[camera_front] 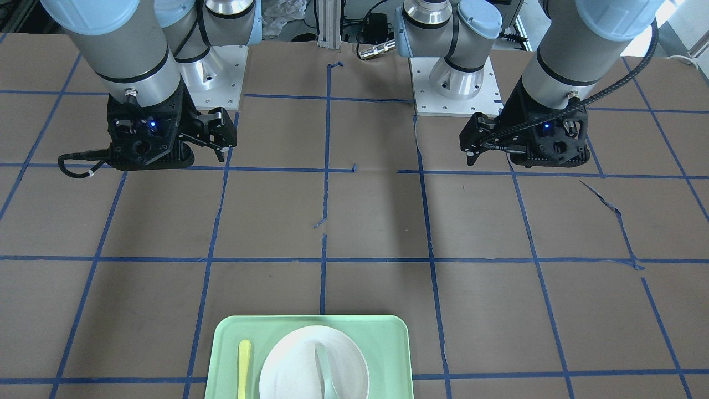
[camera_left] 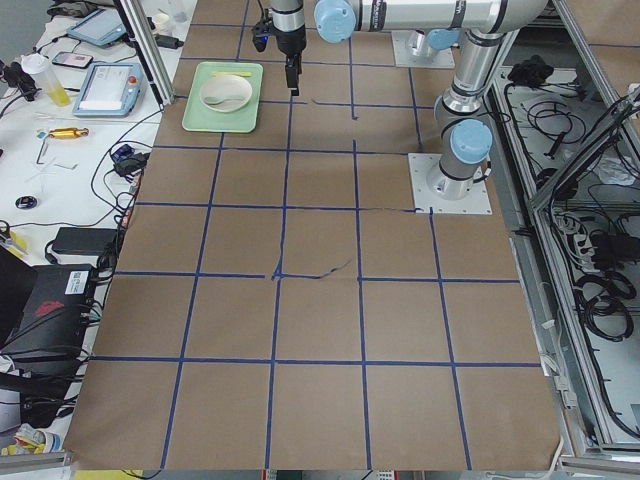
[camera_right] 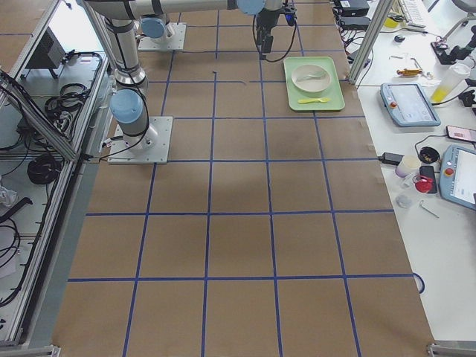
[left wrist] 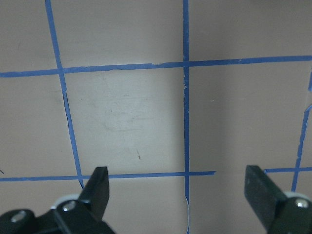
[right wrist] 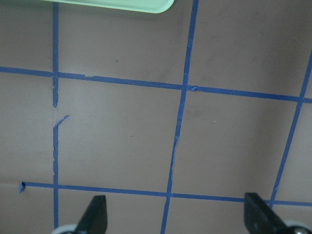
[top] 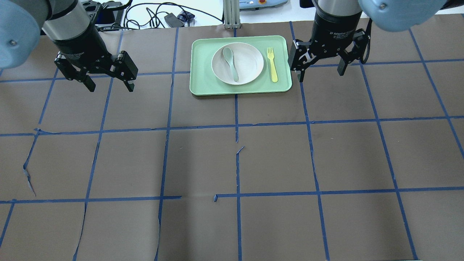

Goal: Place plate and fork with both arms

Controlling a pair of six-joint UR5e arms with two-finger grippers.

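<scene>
The off-white plate (top: 250, 63) sits on the mint-green tray (top: 203, 85) at the table's far edge, with a grey-green spoon (top: 230, 63) lying in it. The pale-yellow fork (top: 272, 64) lies on the tray to the right of the plate. My left gripper (top: 110, 87) is open and empty, hanging above the table well to the left of the tray. My right gripper (top: 320, 75) is open and empty, just right of the tray. In the front-facing view the plate (camera_front: 293, 366), fork (camera_front: 243, 366) and tray (camera_front: 388, 354) sit at the bottom edge. The wrist views show the open left gripper (left wrist: 180, 190) and right gripper (right wrist: 178, 212).
The table is brown paper with a blue tape grid, torn in places. The tray's near edge (right wrist: 122, 6) shows at the top of the right wrist view. Cables and devices lie beyond the table's far edge (top: 156, 16). The arm bases (camera_front: 454, 83) stand at the robot's side.
</scene>
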